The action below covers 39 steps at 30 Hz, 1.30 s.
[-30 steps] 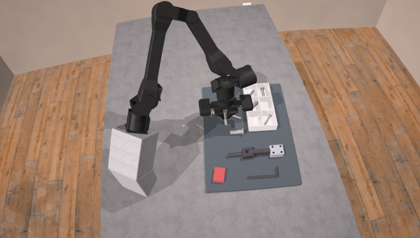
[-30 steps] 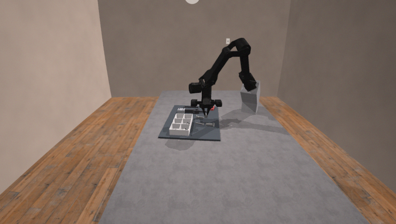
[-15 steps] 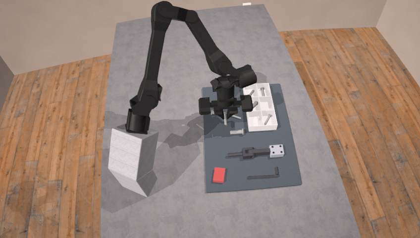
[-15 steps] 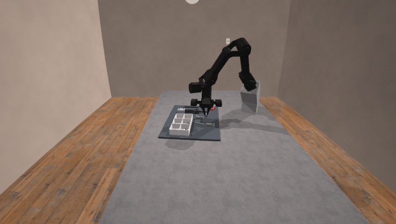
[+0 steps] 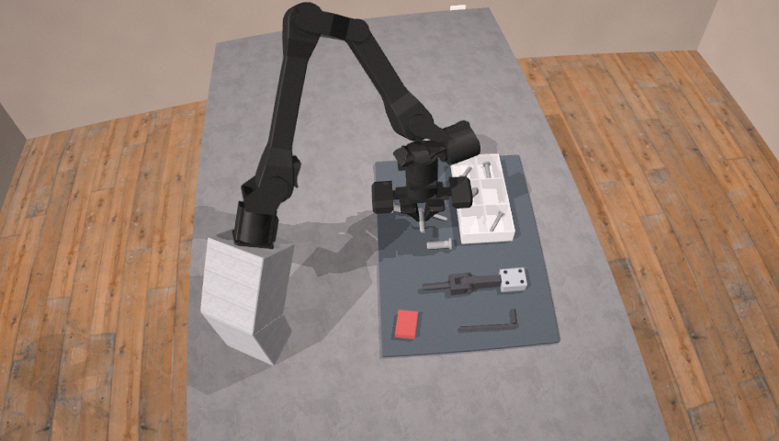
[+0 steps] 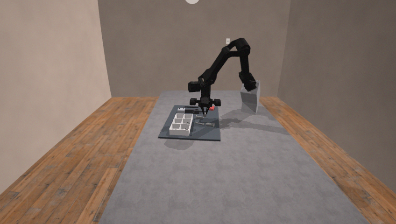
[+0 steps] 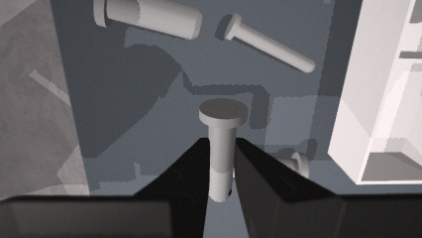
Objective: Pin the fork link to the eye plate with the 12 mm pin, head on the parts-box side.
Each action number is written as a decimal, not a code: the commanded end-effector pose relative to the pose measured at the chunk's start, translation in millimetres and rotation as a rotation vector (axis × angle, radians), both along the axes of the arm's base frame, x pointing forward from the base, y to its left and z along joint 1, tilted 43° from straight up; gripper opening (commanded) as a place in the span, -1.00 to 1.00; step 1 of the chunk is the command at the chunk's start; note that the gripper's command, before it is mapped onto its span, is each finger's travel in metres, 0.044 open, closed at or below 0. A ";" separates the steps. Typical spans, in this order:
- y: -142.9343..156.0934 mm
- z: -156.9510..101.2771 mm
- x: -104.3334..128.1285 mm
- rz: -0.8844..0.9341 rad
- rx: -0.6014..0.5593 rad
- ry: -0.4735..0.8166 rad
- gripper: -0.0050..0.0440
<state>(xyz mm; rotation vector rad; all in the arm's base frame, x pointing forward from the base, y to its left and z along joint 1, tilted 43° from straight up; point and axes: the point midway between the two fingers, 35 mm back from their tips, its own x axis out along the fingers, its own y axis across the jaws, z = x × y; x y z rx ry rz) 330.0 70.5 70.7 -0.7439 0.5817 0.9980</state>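
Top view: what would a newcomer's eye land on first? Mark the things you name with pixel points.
Probably the black arm [image 5: 295,82] [image 6: 219,62], arching from its pale block over the dark mat. Next, the bright red block [image 5: 406,323] [image 6: 211,108] at a mat corner and the white parts box [image 5: 487,238] [image 6: 179,132] beside the hand [image 5: 422,215] [image 6: 205,113] [image 7: 222,159], which grips a headed pin [image 5: 422,220] [image 6: 205,115] [image 7: 221,149].
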 end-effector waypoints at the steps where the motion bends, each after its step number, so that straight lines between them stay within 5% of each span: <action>1: -4.0 -3.9 2.9 0.003 -0.001 0.009 -0.72; 39: -43.3 -14.9 31.6 0.003 -0.001 0.009 -0.72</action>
